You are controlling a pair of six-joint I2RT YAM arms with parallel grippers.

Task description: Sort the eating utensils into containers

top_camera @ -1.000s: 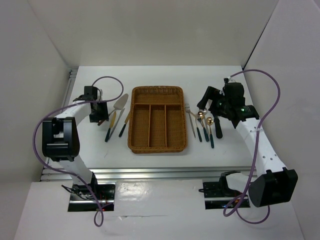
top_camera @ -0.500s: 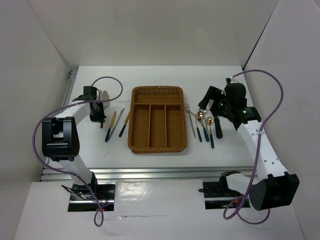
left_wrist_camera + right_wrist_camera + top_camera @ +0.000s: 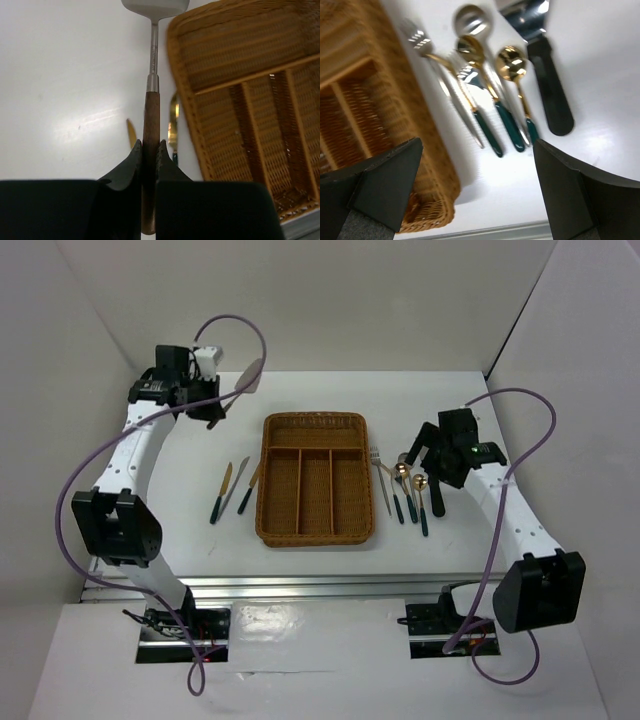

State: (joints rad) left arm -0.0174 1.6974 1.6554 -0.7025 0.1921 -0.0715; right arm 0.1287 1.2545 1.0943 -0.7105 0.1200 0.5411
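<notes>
Left wrist view shows a server (image 3: 151, 115) with a smooth brown wooden handle, a slim steel neck and a wide flat silver blade; the black fingers of the left pincer (image 3: 148, 150) are closed tight on the wood, with only the handle's width between them. From the top external view the server is held clear of the white surface (image 3: 180, 530), out beyond the far-left corner of the tray (image 3: 262, 490). That tray is rectangular brown wicker, tightly woven with a rounded rim, divided into three long slots and one crosswise slot at the far end; only bare weave shows in all four. Slim knives (image 3: 236, 486) with dark handles lie on the surface just left of it. On its right lie a silver fork (image 3: 445, 85), spoons (image 3: 512, 65) with shiny gold or silver bowls and glossy green handles, and a black-handled spatula (image 3: 550, 95). The right pincer (image 3: 477, 175) hangs over this cluster, spread wide and gripping nothing
</notes>
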